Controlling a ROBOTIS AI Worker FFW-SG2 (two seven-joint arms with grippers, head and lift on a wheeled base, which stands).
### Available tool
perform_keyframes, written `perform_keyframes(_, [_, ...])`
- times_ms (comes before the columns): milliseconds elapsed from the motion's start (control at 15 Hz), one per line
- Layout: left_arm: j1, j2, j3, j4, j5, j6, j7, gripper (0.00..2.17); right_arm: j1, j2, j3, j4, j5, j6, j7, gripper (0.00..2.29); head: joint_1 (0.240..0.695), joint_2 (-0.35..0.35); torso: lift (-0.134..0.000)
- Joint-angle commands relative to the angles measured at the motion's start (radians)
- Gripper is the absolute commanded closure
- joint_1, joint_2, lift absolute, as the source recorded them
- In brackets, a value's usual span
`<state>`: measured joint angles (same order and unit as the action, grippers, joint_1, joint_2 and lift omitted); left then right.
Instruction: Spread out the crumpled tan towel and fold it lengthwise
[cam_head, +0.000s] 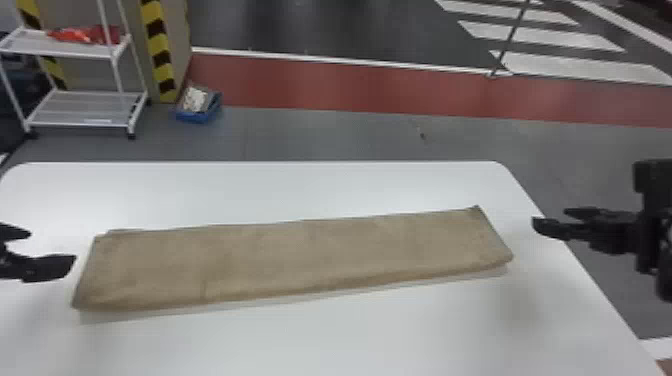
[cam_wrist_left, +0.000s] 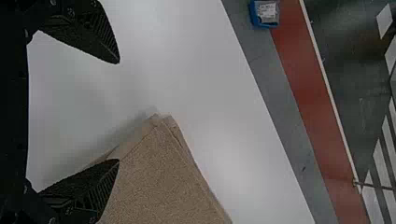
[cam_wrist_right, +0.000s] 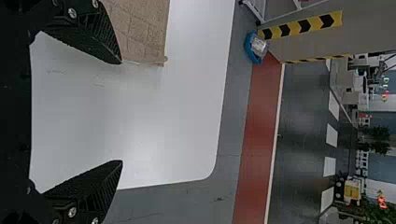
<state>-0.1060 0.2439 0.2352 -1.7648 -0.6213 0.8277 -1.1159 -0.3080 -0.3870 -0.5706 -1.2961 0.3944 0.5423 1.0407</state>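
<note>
a long tan cloth towel (cam_head: 300, 260), folded into a flat strip, lies across the middle of the head view on a smooth white table (cam_head: 350, 340), its right end higher in the frame. the black two-fingered left gripper (cam_head: 52, 245), fingers spread wide, is at the left edge; the black two-fingered right gripper (cam_head: 549, 217), also spread wide, is at the right.

My feed's got a tan towel (cam_head: 300, 260) in matt, slightly rough cloth, on a smooth white tabletop (cam_head: 350, 335) with a soft sheen.
</note>
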Motion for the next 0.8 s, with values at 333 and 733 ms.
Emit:
perform_keyframes(333, [0.011, 0.000, 0.007, -0.002, 0.000, 0.000, -0.001, 0.21, 0.013, 0.005, -0.002, -0.003, 0.000, 0.000, -0.001, 0.14, 0.695, -0.180, -0.124])
perform_keyframes(733, [0.020, 0.005, 0.013, -0.004, 0.000, 0.000, -0.012, 0.21, 0.021, 0.008, -0.003, -0.017, -0.002, 0.000, -0.001, 0.14, 0.695, -0.178, -0.124])
